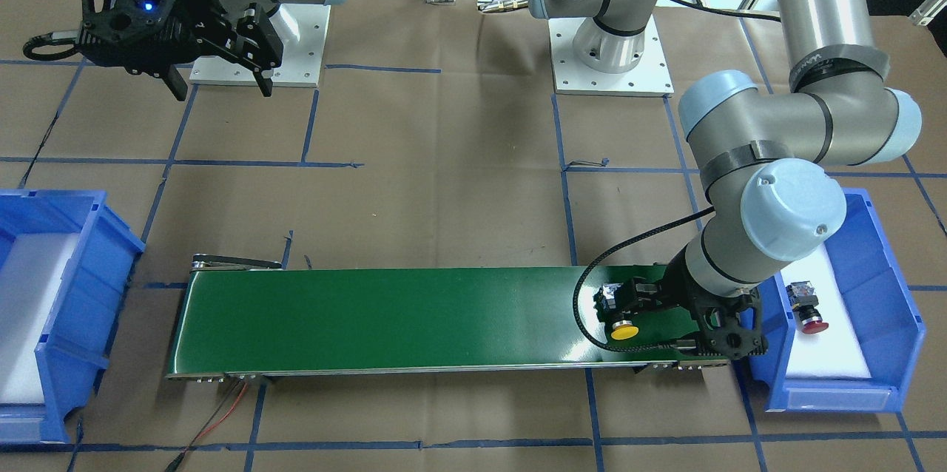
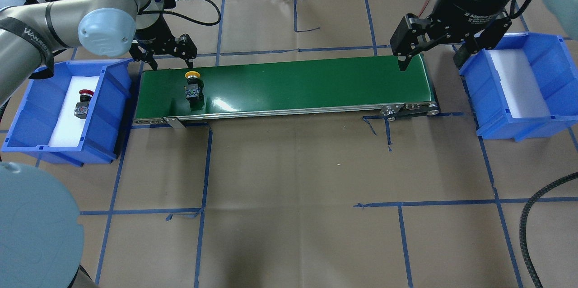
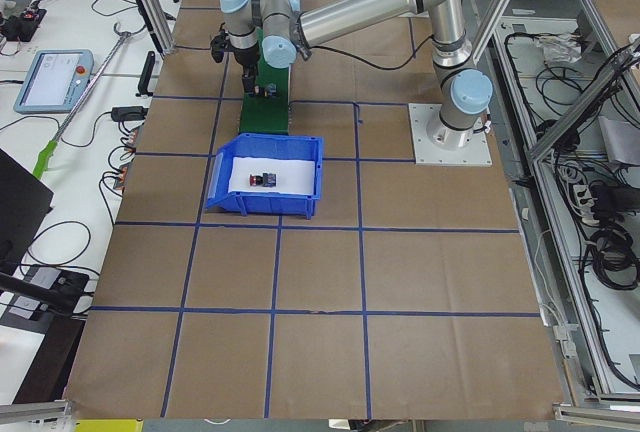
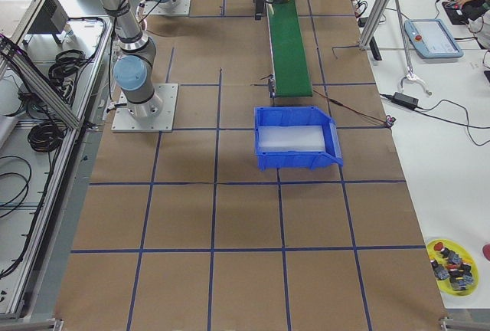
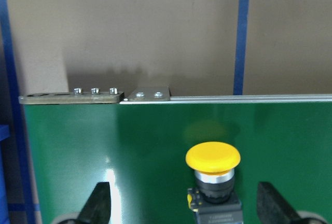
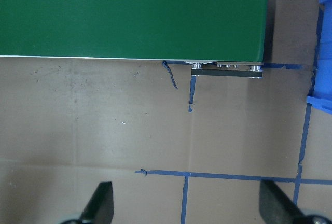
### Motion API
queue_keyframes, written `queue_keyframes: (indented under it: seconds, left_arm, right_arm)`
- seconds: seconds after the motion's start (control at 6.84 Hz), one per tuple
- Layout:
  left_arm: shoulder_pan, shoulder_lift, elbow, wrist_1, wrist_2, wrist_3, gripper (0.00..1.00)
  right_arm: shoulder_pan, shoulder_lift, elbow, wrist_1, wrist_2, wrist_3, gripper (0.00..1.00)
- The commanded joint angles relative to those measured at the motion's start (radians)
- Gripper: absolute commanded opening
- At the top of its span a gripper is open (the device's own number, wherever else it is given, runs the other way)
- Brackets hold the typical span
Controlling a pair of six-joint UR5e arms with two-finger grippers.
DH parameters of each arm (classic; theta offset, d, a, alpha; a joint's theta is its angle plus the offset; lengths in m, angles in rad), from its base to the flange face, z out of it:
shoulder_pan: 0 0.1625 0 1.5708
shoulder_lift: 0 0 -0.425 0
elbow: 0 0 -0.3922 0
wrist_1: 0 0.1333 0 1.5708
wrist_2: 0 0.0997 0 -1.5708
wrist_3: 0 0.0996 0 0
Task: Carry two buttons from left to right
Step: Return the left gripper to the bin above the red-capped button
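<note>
The yellow button [image 2: 193, 76] lies on the left end of the green conveyor belt [image 2: 293, 82]; it also shows in the front view [image 1: 624, 330] and the left wrist view [image 5: 212, 157]. My left gripper [image 2: 174, 65] hovers over it, open, with a finger [image 5: 98, 203] well clear on either side. The red button [image 2: 82, 103] lies on white foam in the left blue bin [image 2: 27, 98], also seen from the front [image 1: 808, 309]. My right gripper [image 2: 429, 65] is open and empty above the table beside the belt's right end, next to the right blue bin [image 2: 555, 71].
The right bin [image 1: 111, 235] holds only white foam. Blue tape lines cross the brown paper table top. A red and black wire [image 1: 222, 413] trails from the belt's right end. Both arm bases [image 1: 610, 58] stand behind the belt.
</note>
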Motion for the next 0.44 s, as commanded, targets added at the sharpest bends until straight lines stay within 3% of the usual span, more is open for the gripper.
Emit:
queue_keyframes:
  seconds: [0.0,0.29]
  left_arm:
    - [0.006,0.097,0.001,-0.077,-0.004,-0.001,1.00]
    - [0.008,0.165,0.002,-0.136,-0.003,-0.002,1.00]
  right_arm:
    - [0.002,0.006,0.006,-0.052,0.002,0.008,1.00]
    - [0.002,0.009,0.007,-0.051,-0.001,0.010,1.00]
